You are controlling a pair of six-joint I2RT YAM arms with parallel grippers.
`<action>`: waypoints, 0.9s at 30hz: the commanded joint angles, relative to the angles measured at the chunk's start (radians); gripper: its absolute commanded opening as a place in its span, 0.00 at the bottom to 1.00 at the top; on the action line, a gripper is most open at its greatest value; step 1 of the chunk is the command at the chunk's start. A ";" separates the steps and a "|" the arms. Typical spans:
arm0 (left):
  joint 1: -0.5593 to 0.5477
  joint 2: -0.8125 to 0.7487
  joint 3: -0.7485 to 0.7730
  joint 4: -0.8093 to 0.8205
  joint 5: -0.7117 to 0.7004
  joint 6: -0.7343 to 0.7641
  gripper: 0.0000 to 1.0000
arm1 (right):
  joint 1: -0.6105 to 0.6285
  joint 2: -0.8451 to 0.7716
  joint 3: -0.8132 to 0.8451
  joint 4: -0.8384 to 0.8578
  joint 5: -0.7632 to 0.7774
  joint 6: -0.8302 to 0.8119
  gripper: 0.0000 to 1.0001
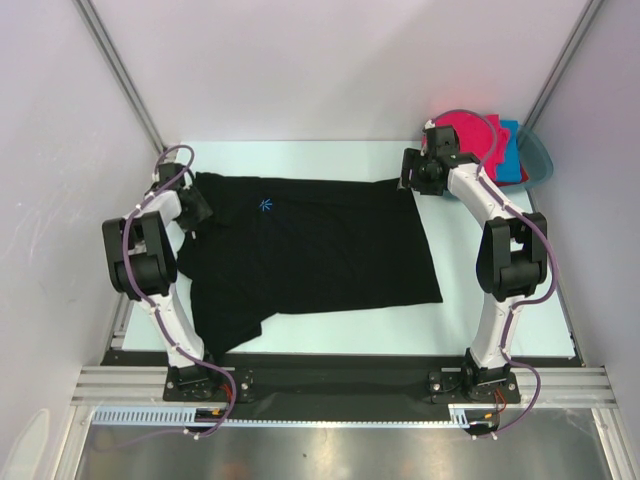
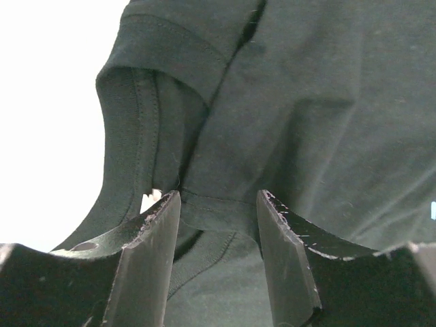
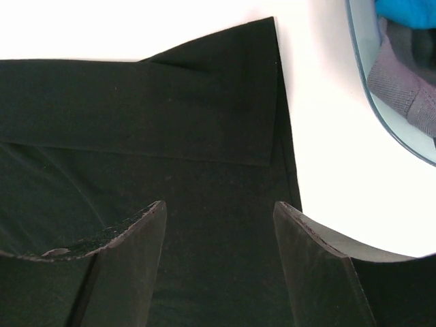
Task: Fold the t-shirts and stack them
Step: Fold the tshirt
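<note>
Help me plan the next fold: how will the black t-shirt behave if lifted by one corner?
Probably floppy: the black t-shirt has a rumpled sleeve and a far edge folded flat on itself. Lifted by one corner, it would likely drape and drag, since it spreads wide over the table.

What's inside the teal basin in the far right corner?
A magenta-pink t-shirt and a bright blue t-shirt show; some dark grey and greyish-mauve cloth peeks out beneath the blue.

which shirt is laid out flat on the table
The black t-shirt, spread open on the table. The pink shirt and blue shirt lie piled in the teal basin at the far right corner.
</note>
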 commanded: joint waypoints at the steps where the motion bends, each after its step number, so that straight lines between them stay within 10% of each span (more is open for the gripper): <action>1: -0.004 0.015 0.020 0.025 -0.044 -0.016 0.54 | -0.005 -0.046 0.003 0.022 -0.004 -0.010 0.70; 20: -0.003 0.009 0.040 0.008 -0.090 -0.007 0.02 | -0.005 -0.039 0.008 0.025 -0.010 -0.006 0.70; 27: 0.002 -0.051 0.045 -0.021 -0.130 0.006 0.00 | -0.003 -0.034 0.009 0.022 -0.023 -0.005 0.70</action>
